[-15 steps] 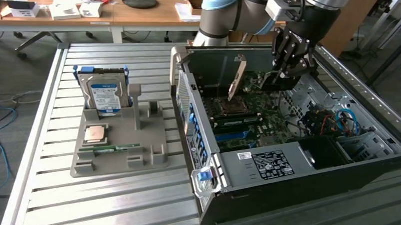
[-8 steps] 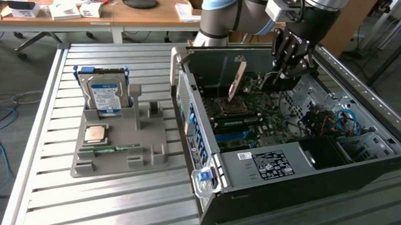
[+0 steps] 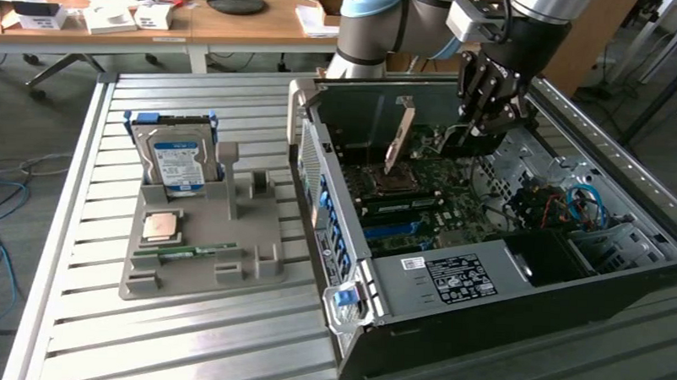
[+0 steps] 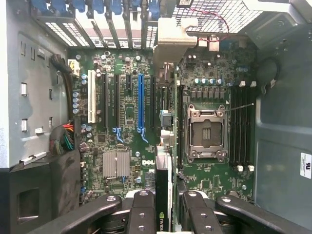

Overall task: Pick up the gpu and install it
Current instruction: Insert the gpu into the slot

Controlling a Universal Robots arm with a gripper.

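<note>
- The arm reaches down into the open case (image 3: 514,331), which lies on its side on the slatted worktop (image 3: 198,337).
- The gripper (image 3: 476,131) hangs low over the motherboard (image 3: 452,190), near the case's far wall.
- The gpu (image 3: 400,135) is inside the case. It stands on edge over the board, leaning a little, with its metal end bracket showing.
- Its bracket end appears over the CPU socket (image 3: 386,179) in the exterior view.
- In the exterior view the card's bracket end is to the left of the gripper, and its black end is between the fingers.
- At the wrist, the gpu (image 4: 164,195) shows edge-on, running straight up between the two black fingers (image 4: 142,209).
- The gripper (image 4: 168,197) straddles that edge, one finger on each side and set fairly narrow.
- A thin gap seems to show on one side of the card, so I can't tell whether it is pinched or free.
- The card's grey bracket end (image 4: 175,46) points at the case's slotted rear wall.
- On one side of the card is a row of expansion slots, with a long blue slot (image 4: 141,102) and a white one (image 4: 91,96).
- A small finned heatsink (image 4: 116,164) sits below those slots.
- The open socket (image 4: 207,132) lies on the card's other side.
- Out on the worktop, on the exterior view's left, a grey holder (image 3: 201,244) carries the spare parts.
- The hard drive (image 3: 180,155) stands upright at its far end.
- A square processor chip (image 3: 161,227) lies flat in its pocket, and the green memory stick (image 3: 190,252) is nearer the front.
</note>
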